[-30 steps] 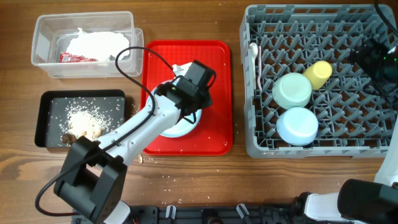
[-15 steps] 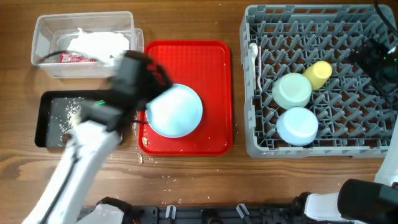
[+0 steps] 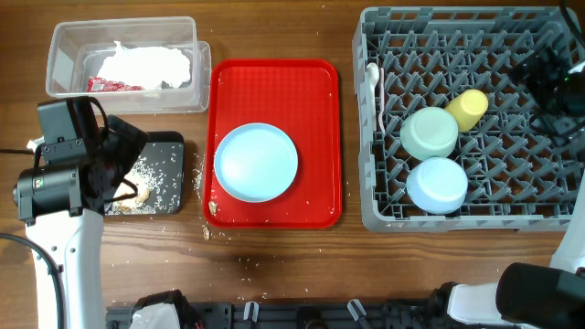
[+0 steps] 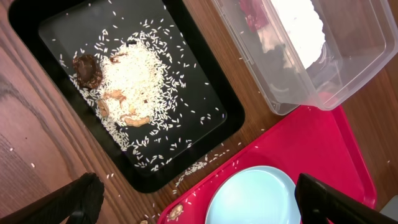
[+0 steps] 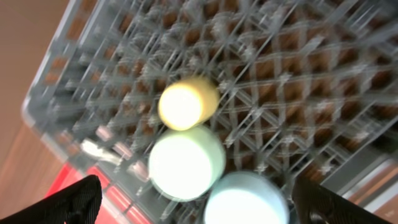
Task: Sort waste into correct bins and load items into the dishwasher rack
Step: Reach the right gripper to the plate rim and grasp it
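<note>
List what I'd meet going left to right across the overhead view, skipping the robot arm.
Black tray → pale blue plate on the red tray → white spoon → mint-green bowl → yellow cup, the last three in the dishwasher rack.

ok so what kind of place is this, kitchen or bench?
Probably a lab bench mock-up of a dish-clearing station, not a real kitchen: a grey dishwasher rack sits on a wooden table, beside a red tray with a pale blue plate and a black tray of rice scraps.
</note>
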